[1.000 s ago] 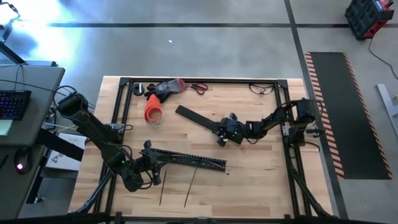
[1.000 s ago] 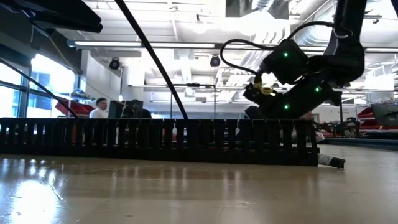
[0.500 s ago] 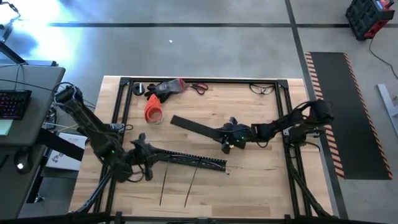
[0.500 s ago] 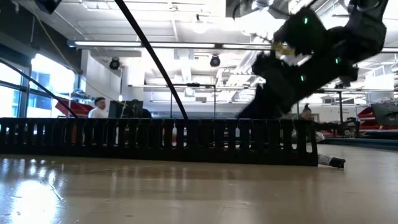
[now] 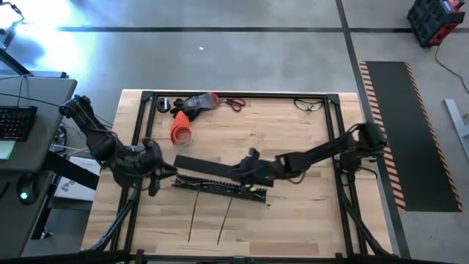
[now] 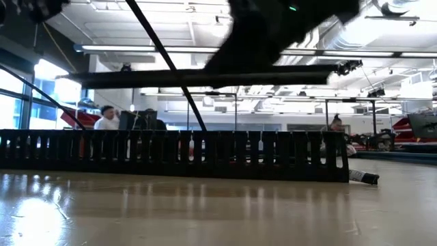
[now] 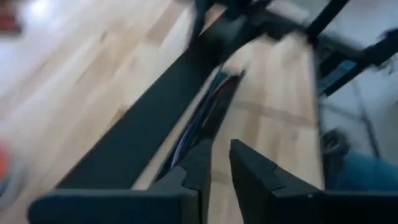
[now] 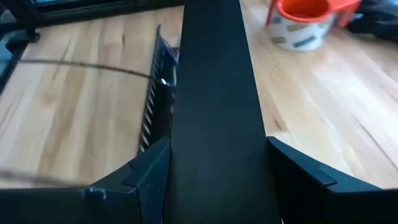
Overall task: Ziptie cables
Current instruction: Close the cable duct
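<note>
Lowering the flat black rigid strip [image 5: 209, 165] squarely over the long black comb-toothed channel [image 5: 220, 188] should keep the thin mixed-colour cables [image 7: 200, 117] tucked inside, just below the right tool [image 5: 253, 170]. That tool, arm stretched across the desk [image 5: 308, 213], grips the strip between wide jaws. The left tool [image 5: 152, 163] hovers beside the channel's end, jaws narrowly parted, empty.

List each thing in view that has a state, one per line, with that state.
Right gripper: shut on flat black strip, held above the channel.
Left gripper: fingers narrowly apart, holding nothing.
Slotted channel: lying on the table.
Cables: lying inside the channel.
Orange tape dispenser: lying flat.
</note>
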